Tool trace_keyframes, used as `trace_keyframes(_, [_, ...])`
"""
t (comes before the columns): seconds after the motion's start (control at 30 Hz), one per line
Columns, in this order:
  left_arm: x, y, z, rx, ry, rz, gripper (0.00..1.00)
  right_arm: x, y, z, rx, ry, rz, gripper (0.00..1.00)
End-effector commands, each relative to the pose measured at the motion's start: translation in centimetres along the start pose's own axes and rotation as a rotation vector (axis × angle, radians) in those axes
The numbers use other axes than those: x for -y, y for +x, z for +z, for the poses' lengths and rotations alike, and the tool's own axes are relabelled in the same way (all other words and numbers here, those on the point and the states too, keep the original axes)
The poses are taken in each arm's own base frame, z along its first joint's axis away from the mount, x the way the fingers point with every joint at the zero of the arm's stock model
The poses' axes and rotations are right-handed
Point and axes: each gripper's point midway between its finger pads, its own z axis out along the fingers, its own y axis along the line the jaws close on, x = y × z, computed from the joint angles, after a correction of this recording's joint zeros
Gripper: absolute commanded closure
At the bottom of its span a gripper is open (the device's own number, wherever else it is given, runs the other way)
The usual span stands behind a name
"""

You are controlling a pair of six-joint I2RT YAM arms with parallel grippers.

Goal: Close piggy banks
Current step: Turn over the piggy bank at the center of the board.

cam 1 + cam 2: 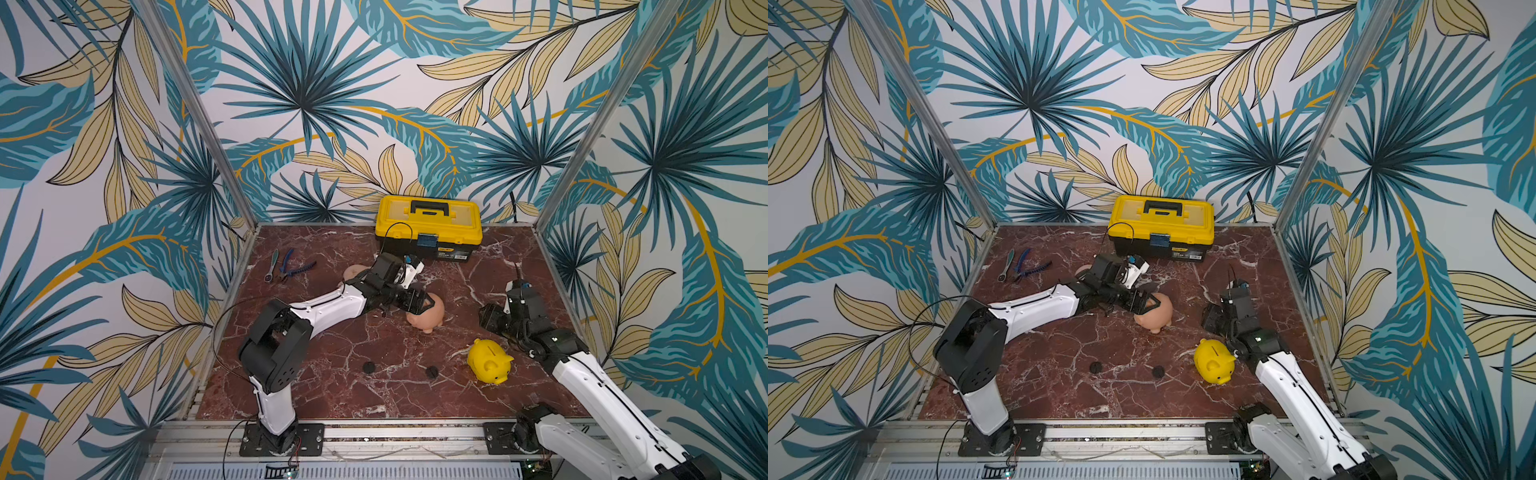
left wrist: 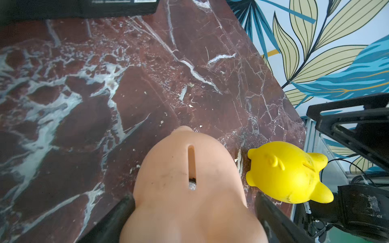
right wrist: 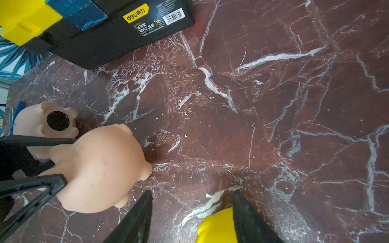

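Note:
My left gripper (image 1: 417, 302) is shut on the peach-pink piggy bank (image 1: 430, 315) at mid-table; its fingers (image 2: 124, 208) press both flanks, and the coin slot (image 2: 191, 166) faces the wrist camera. The yellow piggy bank (image 1: 490, 360) stands on the table to the front right, also seen as the yellow piggy bank (image 2: 286, 172). Just behind it my right gripper (image 1: 487, 318) stands open, holding nothing; a bit of yellow piggy bank (image 3: 216, 227) shows between its fingers. The pale pink piggy bank (image 3: 44, 122) lies behind the left arm, a black round spot (image 3: 57, 121) on its belly.
A yellow-and-black toolbox (image 1: 428, 226) stands against the back wall. Pliers and a small wrench (image 1: 291, 266) lie at the back left. Two black discs (image 1: 368, 367) (image 1: 432, 371) lie on the marble tabletop (image 1: 332, 395) near the front. Metal frame posts mark the corners.

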Motion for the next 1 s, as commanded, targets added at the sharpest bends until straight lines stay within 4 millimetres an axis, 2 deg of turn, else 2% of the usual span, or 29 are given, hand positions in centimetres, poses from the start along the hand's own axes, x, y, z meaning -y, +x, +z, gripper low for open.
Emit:
trace_keyframes(0.0, [-0.5, 0.2, -1.5, 0.033, 0.001, -0.099, 0.19, -0.5, 0.0, -0.1, -0.010, -0.025, 0.014, 0.39])
trace_keyframes(0.2, [-2.3, 1.6, -3.1, 0.062, -0.014, -0.242, 0.19, -1.1, 0.1, 0.2, -0.028, -0.053, 0.032, 0.40])
trace_keyframes(0.43, [-3.7, 3.7, -4.4, 0.076, -0.038, -0.305, 0.18, -1.9, 1.0, 1.3, -0.070, -0.097, 0.066, 0.43])
trace_keyframes(0.63, [-4.8, 4.9, -5.0, 0.090, -0.050, -0.334, 0.11, -2.9, 1.7, 1.4, -0.100, -0.142, 0.086, 0.44])
trace_keyframes(0.97, [-6.1, 5.4, -5.2, 0.097, -0.070, -0.346, 0.01, -4.4, 2.4, 0.4, -0.127, -0.179, 0.071, 0.44])
